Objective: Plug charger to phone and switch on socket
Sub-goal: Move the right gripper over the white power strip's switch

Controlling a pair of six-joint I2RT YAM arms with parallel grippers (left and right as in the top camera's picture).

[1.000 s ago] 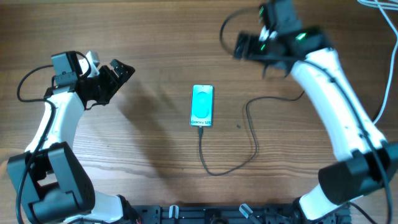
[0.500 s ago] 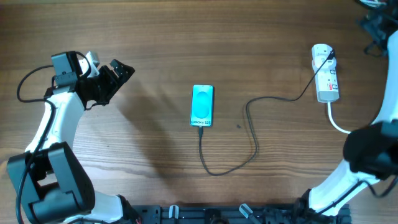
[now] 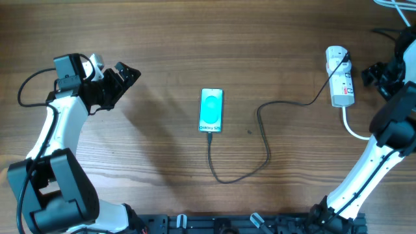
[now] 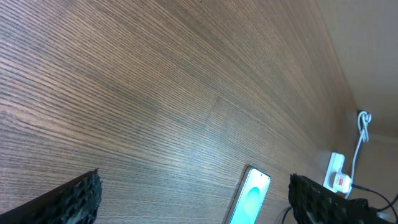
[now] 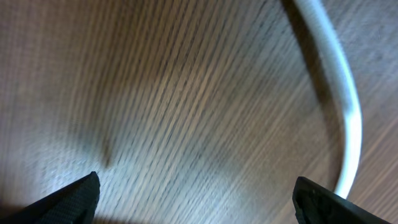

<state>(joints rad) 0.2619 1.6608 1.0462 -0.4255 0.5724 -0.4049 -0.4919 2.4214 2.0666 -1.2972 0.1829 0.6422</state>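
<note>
The phone (image 3: pixel 211 110) is cyan, charger (image 3: pixel 209 153) black, socket (image 3: pixel 340 78) white with red, table (image 3: pixel 162 39) brown-grained.

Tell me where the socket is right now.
In the overhead view the socket lies on the robot's right side, just left of the right gripper and apart from it; the charger runs from it to the phone at centre.

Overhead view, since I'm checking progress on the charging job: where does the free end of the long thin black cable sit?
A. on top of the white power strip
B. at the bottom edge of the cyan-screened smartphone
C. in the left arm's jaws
B: the long thin black charger cable runs straight up to the bottom edge of the white-framed smartphone with the cyan screen.
</note>
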